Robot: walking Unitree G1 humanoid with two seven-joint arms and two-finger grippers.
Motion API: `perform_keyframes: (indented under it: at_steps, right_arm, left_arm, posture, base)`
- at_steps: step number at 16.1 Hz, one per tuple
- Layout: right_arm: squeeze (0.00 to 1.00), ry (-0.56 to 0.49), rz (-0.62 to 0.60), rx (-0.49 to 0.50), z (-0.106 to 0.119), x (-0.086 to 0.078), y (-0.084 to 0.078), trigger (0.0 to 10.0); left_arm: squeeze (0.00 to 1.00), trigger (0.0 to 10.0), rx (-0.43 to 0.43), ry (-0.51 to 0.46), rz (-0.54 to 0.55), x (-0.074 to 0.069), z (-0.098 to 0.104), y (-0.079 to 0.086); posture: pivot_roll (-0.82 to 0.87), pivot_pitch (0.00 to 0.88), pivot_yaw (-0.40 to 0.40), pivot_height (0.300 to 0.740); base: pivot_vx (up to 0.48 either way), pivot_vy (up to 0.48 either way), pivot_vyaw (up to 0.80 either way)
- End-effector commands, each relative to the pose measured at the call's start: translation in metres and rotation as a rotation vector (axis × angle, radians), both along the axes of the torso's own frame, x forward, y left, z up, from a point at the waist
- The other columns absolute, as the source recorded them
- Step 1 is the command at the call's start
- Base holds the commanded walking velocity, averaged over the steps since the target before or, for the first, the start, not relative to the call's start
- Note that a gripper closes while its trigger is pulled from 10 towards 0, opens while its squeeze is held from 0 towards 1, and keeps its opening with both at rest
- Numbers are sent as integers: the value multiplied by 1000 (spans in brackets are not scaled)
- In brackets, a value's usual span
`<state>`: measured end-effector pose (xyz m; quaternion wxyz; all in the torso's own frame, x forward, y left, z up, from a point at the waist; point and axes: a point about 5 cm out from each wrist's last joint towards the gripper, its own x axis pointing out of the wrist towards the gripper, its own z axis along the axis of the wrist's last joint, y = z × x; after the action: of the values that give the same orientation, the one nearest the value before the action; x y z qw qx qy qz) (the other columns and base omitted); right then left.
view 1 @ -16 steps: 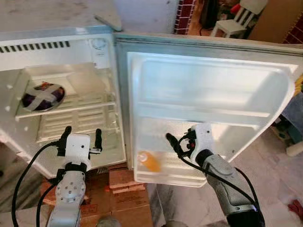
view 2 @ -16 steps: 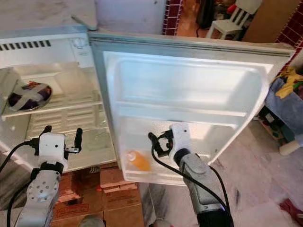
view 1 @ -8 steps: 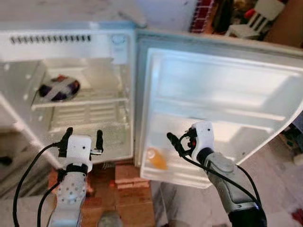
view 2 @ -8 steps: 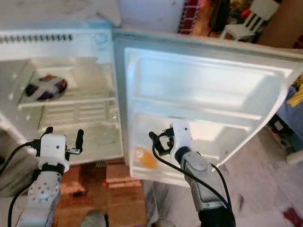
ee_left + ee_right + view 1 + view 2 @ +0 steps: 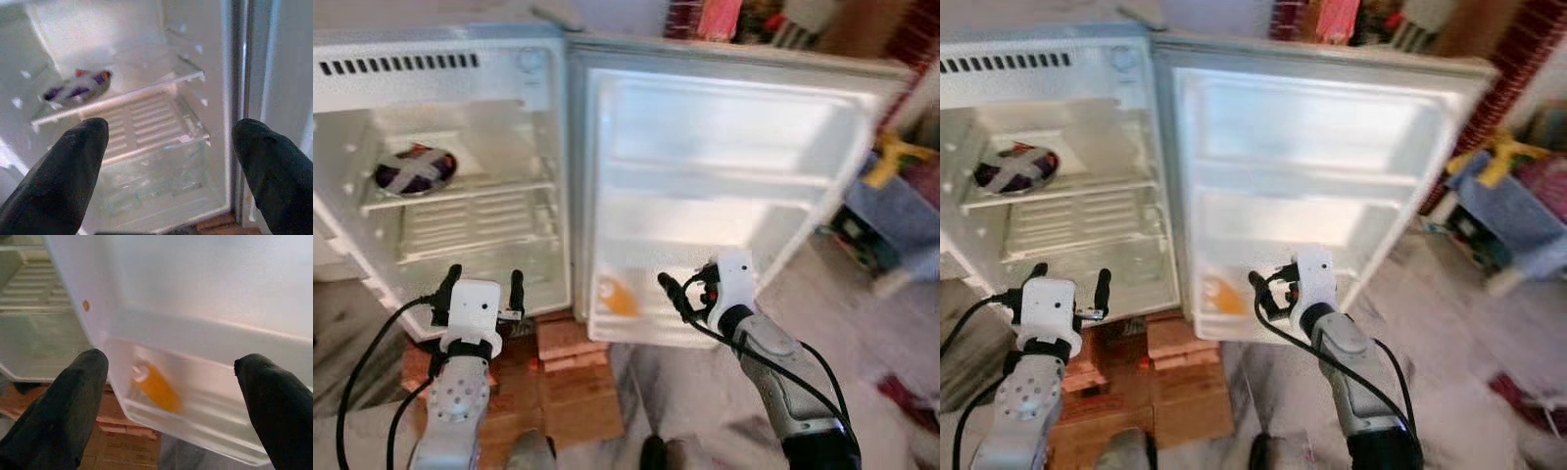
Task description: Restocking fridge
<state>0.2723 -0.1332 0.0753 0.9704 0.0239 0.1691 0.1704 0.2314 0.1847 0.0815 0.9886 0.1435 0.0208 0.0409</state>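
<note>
A small white fridge point(image 5: 440, 59) stands open in front of me, its door point(image 5: 724, 127) swung out to the right. An orange bottle point(image 5: 619, 297) point(image 5: 157, 387) lies tilted in the door's bottom shelf. A purple-and-white dish point(image 5: 414, 169) point(image 5: 78, 89) rests on the upper wire shelf inside. My left gripper point(image 5: 481, 290) is open and empty, held low before the fridge's bottom compartment. My right gripper point(image 5: 687, 288) is open and empty, a short way right of the orange bottle and in front of the door shelf.
Brown cardboard boxes point(image 5: 570, 364) lie on the floor under the fridge. Blue and yellow clutter point(image 5: 891, 181) sits on the floor to the right beyond the door. A brick wall point(image 5: 1518, 59) is at the far right. The pale floor point(image 5: 901, 343) stretches right of the door.
The camera has pulled back and shifted, so the fridge looks smaller and higher in the picture. Both grippers keep the same open pose; the bottle and dish stay in place.
</note>
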Motion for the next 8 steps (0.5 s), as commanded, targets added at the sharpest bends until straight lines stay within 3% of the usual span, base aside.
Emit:
perform_keyframes:
  at_steps: [1, 8]
  right_arm:
    - [0, -17, -29, -26, 4, 7, -6, 10000]
    - [0, -87, -91, 3, 17, 21, -12, 10000]
  left_arm:
    - [0, 10000, 1, 16, -11, -1, -3, -2]
    - [0, 10000, 4, 15, -8, 0, -3, -2]
  posture:
    - [172, 40, -51, 740]
    - [176, 41, -53, 740]
  base:
    - [-277, 0, 0]
    - [-276, 0, 0]
